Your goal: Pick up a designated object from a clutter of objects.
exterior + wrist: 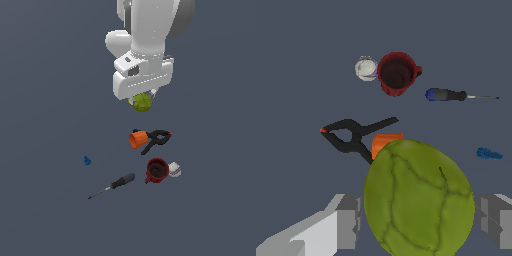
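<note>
Dark grey floor (40, 100); on it orange cup (137, 139), black clamp (156, 139), red mug (156, 171), white-purple piece (174, 170), screwdriver (117, 183), tiny blue piece (87, 160)

No real room around me, only a simulator's blank scene: a flat, featureless grey-blue ground (40, 75) spreads beneath my fingers (348, 220), without walls or furniture.
</note>
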